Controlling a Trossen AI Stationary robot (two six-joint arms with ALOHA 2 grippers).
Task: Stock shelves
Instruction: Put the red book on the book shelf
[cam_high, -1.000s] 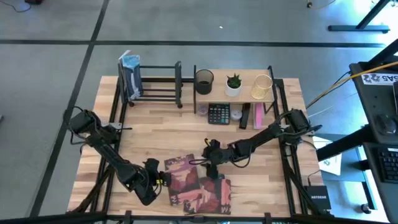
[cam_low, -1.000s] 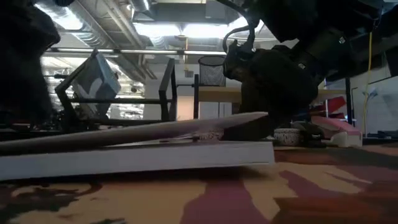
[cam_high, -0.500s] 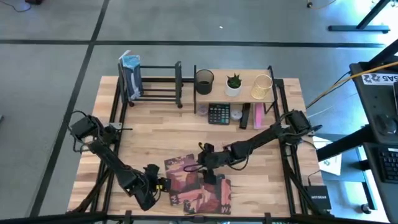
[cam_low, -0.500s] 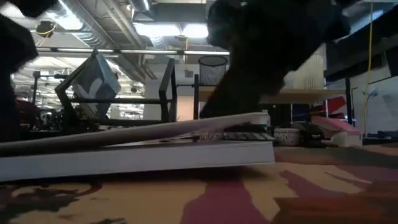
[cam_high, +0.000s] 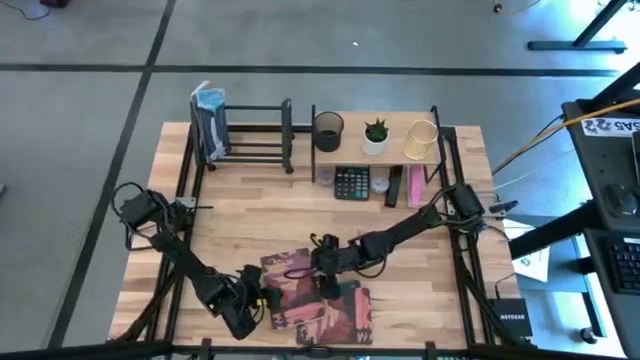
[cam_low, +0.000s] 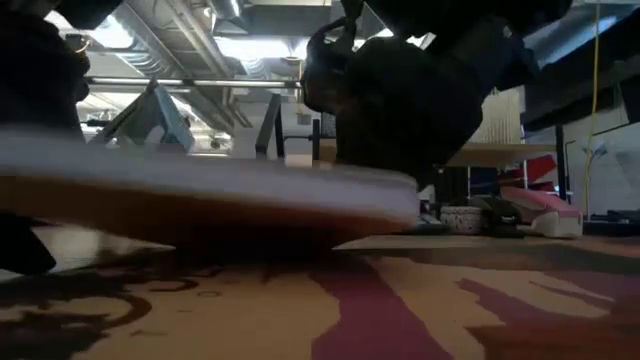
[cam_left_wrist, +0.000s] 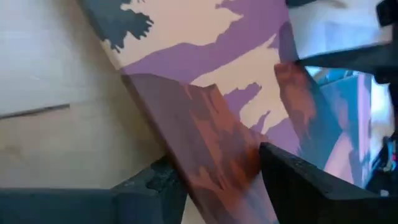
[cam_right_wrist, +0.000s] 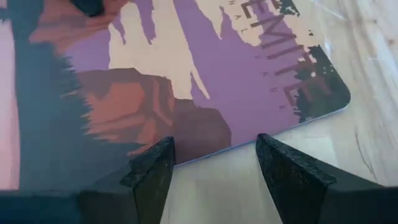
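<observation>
Two picture-cover books lie at the table's near middle. The upper one (cam_high: 290, 270) overlaps the lower one (cam_high: 335, 312). My left gripper (cam_high: 258, 293) is shut on the upper book's left edge. My right gripper (cam_high: 322, 272) stands open over the same book's right part, one fingertip over the cover and the other over the table (cam_right_wrist: 214, 155). At the back stand the black bar rack (cam_high: 255, 145), with a blue-and-white book (cam_high: 210, 122) upright at its left end, and the light-wood shelf (cam_high: 380, 152). My left gripper pinches the upper book's left edge (cam_left_wrist: 214, 158) between its two fingers, one on the cover side and one on the underside. It comes in low from the table's left. The held end is raised off the table. My right gripper: I cannot tell whether it touches the cover.
On the wood shelf stand a black mesh cup (cam_high: 328, 130), a small potted plant (cam_high: 376, 135) and a gold wire cup (cam_high: 421, 140). A calculator (cam_high: 351, 183) and small items lie under it. Bare tabletop lies between the shelves and the books.
My right gripper has gone toward the table's left, over the upper book. My left gripper has taken the book's left edge upward: in the low view the book has risen from lying slanted on the lower one to hanging higher, blurred with motion.
</observation>
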